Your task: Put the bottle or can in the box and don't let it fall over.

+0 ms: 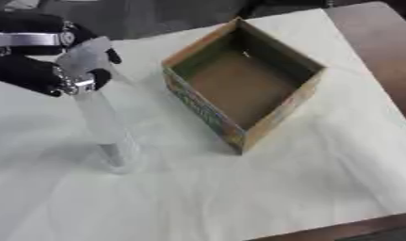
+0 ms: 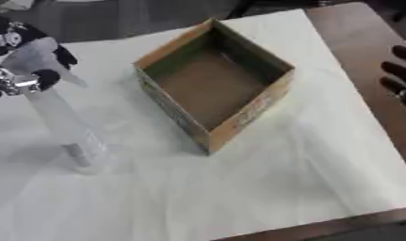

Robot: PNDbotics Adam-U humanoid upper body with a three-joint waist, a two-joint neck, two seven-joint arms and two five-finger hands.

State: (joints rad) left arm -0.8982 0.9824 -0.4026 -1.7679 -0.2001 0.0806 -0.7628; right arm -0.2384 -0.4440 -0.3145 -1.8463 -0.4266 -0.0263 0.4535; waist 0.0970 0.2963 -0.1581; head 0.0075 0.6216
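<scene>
A tall clear plastic bottle (image 1: 107, 127) stands on the white tablecloth, leaning slightly, its base near the left middle of the table. My left hand (image 1: 37, 63) is black, comes in from the upper left and has its fingers curled round the bottle's top. An open cardboard box (image 1: 243, 84) with a brown inside sits to the right of the bottle, turned corner-on and with nothing in it. My right hand (image 2: 400, 75) shows only as dark fingers at the right edge of the right eye view, away from the box.
The white cloth (image 1: 263, 188) covers most of a brown wooden table (image 1: 379, 42), whose bare edge shows at the right and bottom. Dark floor lies beyond the far edge.
</scene>
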